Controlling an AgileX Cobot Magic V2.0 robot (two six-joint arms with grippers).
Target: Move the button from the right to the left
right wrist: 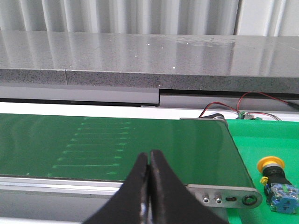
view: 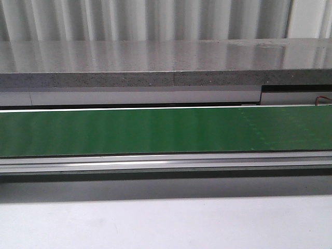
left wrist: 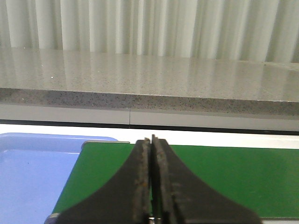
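Note:
The button shows only in the right wrist view: yellow-orange round cap, black collar, blue contact block. It lies on a bright green mat just beyond the right end of the green conveyor belt. My right gripper is shut and empty, over the belt's near rail, well short of the button. My left gripper is shut and empty, above the belt's left end. Neither gripper nor the button shows in the front view, which holds only the belt.
A blue tray sits beside the belt's left end. A grey stone counter runs behind the belt. Red and black wires and a small circuit board lie behind the belt's right end. The metal end bracket has screws.

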